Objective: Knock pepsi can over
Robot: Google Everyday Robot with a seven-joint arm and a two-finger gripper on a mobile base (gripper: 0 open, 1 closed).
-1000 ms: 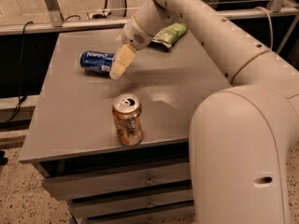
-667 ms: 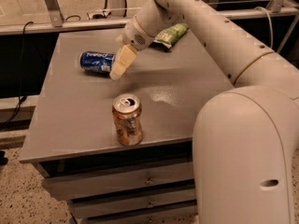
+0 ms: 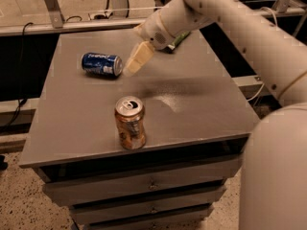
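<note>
Pepsi can lies on its side at the back left of the grey table, silver end facing right. Gripper hangs just beside that end, pointed down-left, its cream fingers wide open and nothing held. Orange-gold can stands upright near the front edge, well apart from both; a green packet shows behind the arm.

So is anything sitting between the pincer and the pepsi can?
Nothing visible. The pincer hangs right beside the pepsi can, which lies on its side; the orange can stands apart, nearer the camera.
</note>
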